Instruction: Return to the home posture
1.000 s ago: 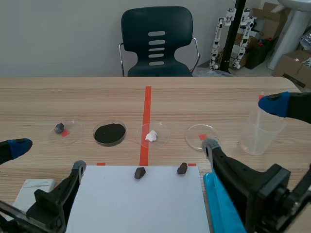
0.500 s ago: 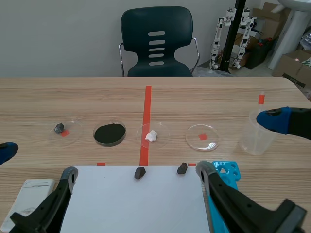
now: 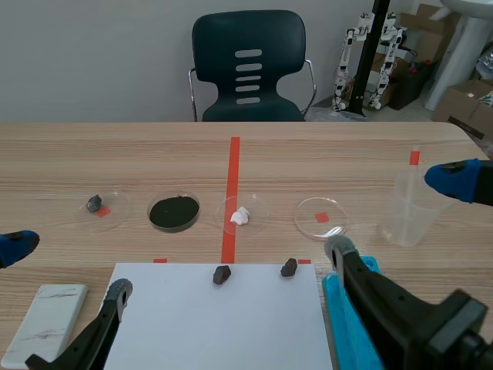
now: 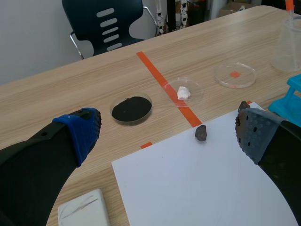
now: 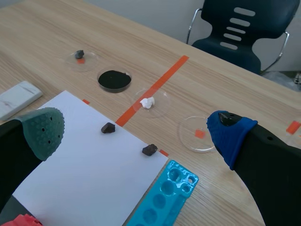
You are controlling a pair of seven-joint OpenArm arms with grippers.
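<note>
**Q:** Worktop (image 3: pixel 347 154), scene view: which arm is nearer home?

**A:** Neither, clearly. The left end effector (image 3: pixel 69 268) and right end effector (image 3: pixel 397 214) both hover well above the table, flanking the paper sheet (image 3: pixel 216 324), fingers spread and empty. Retreat probably runs back toward the robot. The right wrist view shows the blue tray (image 5: pixel 171 188) wells.

We list a wooden table (image 3: pixel 154 154), a dark chair (image 3: pixel 248 65) behind, a pale grey wall (image 3: pixel 92 54), and cardboard boxes (image 3: pixel 464 106) far right.
</note>
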